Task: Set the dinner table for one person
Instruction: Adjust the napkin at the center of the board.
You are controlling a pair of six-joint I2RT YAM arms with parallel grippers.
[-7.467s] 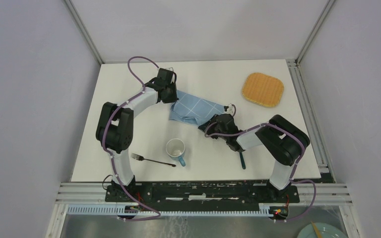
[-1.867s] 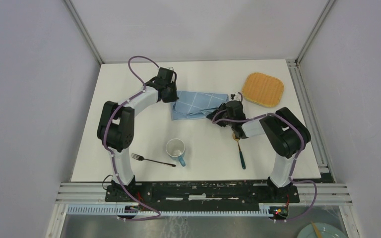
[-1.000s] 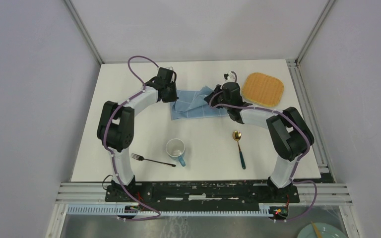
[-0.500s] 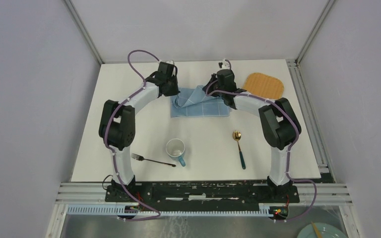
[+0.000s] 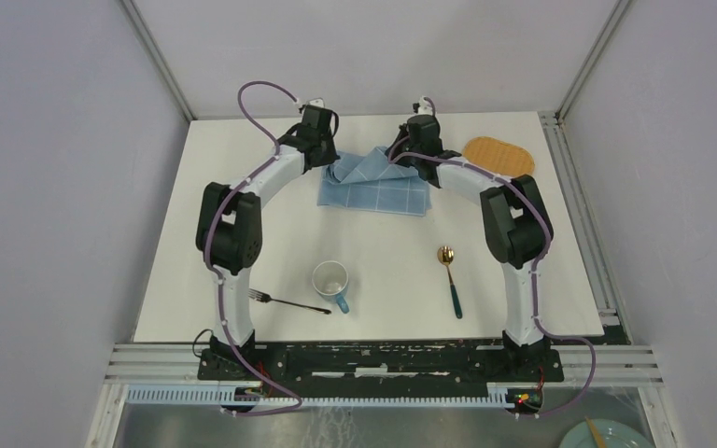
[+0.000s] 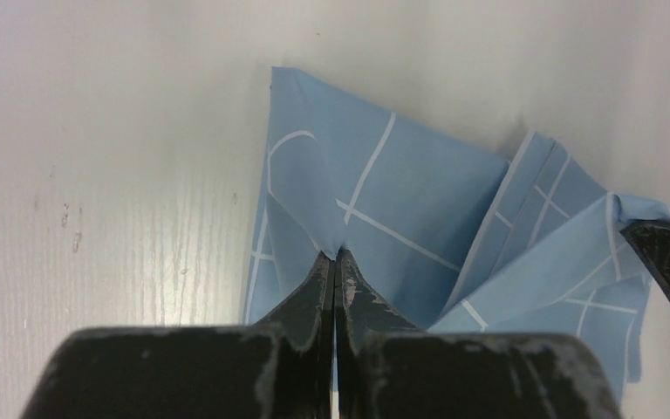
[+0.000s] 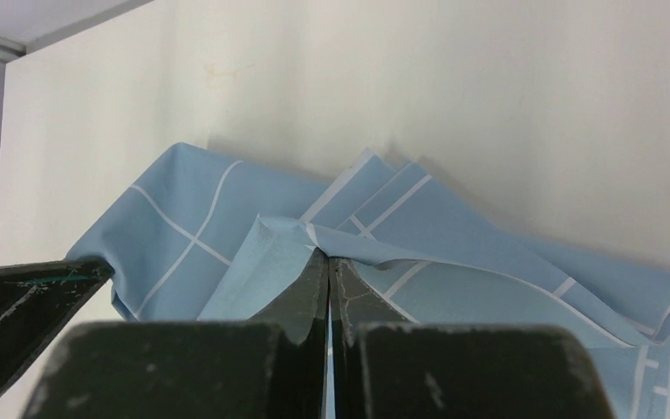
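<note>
Left jaws and right jaws each clamp a raised edge of the blue cloth on the white surface.

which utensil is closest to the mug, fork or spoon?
The fork: dark, lying just left of the mug, its handle end almost at the mug's base. The gold-bowled, teal-handled spoon lies well off to the right.
</note>
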